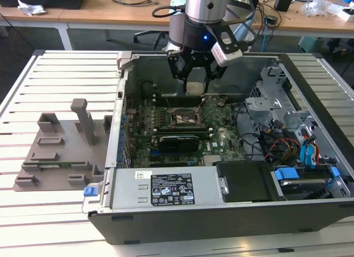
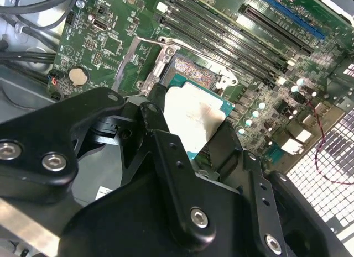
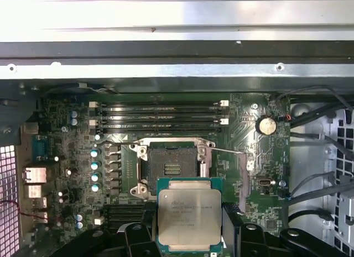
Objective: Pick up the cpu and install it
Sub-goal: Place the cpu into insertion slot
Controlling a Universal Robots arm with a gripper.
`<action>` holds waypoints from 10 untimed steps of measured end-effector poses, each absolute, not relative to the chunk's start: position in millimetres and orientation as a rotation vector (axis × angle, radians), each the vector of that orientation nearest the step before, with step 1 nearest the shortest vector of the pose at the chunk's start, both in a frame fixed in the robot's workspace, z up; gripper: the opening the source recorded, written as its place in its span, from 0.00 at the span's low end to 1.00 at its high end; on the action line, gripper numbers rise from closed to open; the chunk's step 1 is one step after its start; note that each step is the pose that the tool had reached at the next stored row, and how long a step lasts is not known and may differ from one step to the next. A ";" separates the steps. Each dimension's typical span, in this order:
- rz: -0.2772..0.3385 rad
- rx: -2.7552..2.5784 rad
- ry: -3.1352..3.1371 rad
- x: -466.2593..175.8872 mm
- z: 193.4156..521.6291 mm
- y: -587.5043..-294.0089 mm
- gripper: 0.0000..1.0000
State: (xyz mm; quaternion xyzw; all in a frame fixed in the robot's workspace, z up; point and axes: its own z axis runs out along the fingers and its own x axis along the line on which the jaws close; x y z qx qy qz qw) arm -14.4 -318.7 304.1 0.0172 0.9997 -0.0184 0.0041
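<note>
My gripper [image 1: 194, 80] hangs over the open computer case, shut on the cpu [image 1: 194, 89], a small square chip with a silvery top. In the first wrist view the cpu [image 3: 189, 215] sits between two black fingers [image 3: 136, 235], just off the open socket [image 3: 172, 166], whose load frame is raised. In the second wrist view the cpu [image 2: 196, 116] is clamped at its edges by the gripper [image 2: 193, 130] and hovers above the socket [image 2: 191, 69]. The socket [image 1: 185, 117] lies on the green motherboard [image 1: 221, 135], below and slightly nearer than the gripper.
A long black expansion card [image 1: 177, 141] lies in front of the socket. Memory slots [image 3: 160, 116] run behind it. The power supply [image 1: 166, 188] is at the case front. Drive cages and cables [image 1: 293, 141] fill the exterior view's right. A grey fixture [image 1: 61, 146] stands outside on the left.
</note>
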 end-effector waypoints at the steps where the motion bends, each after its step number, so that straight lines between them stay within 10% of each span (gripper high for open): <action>1: -0.058 0.068 3.132 -14.4 304.1 -318.7 0.55; 10: -0.067 0.205 3.128 -14.4 303.7 -318.6 0.55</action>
